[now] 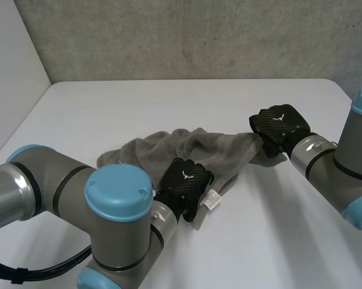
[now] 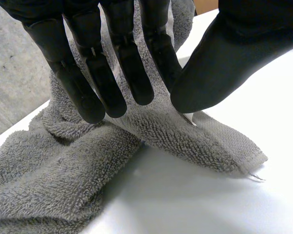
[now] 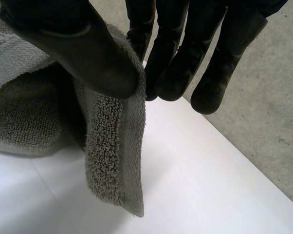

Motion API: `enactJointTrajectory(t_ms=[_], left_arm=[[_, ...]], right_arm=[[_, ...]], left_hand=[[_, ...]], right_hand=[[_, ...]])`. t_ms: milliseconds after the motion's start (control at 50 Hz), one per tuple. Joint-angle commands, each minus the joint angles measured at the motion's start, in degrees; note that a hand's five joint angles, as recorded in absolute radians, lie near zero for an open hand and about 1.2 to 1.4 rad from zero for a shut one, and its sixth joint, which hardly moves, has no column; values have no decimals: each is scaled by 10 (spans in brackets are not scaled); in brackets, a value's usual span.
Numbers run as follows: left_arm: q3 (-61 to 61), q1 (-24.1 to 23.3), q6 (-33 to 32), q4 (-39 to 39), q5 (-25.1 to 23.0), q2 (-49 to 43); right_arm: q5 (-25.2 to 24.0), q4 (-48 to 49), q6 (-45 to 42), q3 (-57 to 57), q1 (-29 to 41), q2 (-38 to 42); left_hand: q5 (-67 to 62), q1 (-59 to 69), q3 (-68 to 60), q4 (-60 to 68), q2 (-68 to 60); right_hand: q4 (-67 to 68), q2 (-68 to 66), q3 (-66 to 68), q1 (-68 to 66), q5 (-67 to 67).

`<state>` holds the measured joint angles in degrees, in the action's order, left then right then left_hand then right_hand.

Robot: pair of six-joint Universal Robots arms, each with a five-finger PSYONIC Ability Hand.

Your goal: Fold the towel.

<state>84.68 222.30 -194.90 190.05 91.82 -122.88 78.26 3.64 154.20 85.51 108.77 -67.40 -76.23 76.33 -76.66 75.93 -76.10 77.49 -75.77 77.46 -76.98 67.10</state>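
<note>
A grey terry towel (image 1: 169, 147) lies bunched in a long heap across the middle of the white table (image 1: 199, 96). My left hand (image 1: 185, 180) is at its near edge, beside a white label (image 1: 212, 200). In the left wrist view, the left hand (image 2: 112, 73) pinches a fold of the towel (image 2: 64, 185) between straight fingers and thumb. My right hand (image 1: 281, 125) is at the towel's right end. In the right wrist view, the right hand (image 3: 185, 53) holds a hemmed edge of the towel (image 3: 110, 161) between thumb and fingers, and that edge hangs down just above the table.
A grey concrete wall (image 1: 199, 36) runs behind the table's far edge, and a pale panel (image 1: 12, 78) stands at the far left. Bare table surface lies beyond the towel and in front of it at the right.
</note>
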Motion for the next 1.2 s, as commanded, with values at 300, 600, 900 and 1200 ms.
enactJointTrajectory(t_ms=[300,600,900,1200], left_arm=[[-36,19,66,-45,-12,11],[-66,117,58,-45,-14,5],[-87,248,11,-43,-22,-32],[-110,288,-7,-66,-36,-92]], right_arm=[[-58,-50,-39,-10,-15,-25],[-88,-78,-38,-17,-69,-40],[-92,-78,-40,-15,-68,-39],[-92,-78,-43,-14,-67,-34]], left_hand=[[381,-282,285,-278,280],[627,-528,532,-524,526],[636,-537,540,-533,534],[617,-518,521,-514,516]], right_hand=[[25,-42,25,-30,29],[25,-42,25,-30,29],[25,-42,25,-30,29],[25,-42,25,-30,29]])
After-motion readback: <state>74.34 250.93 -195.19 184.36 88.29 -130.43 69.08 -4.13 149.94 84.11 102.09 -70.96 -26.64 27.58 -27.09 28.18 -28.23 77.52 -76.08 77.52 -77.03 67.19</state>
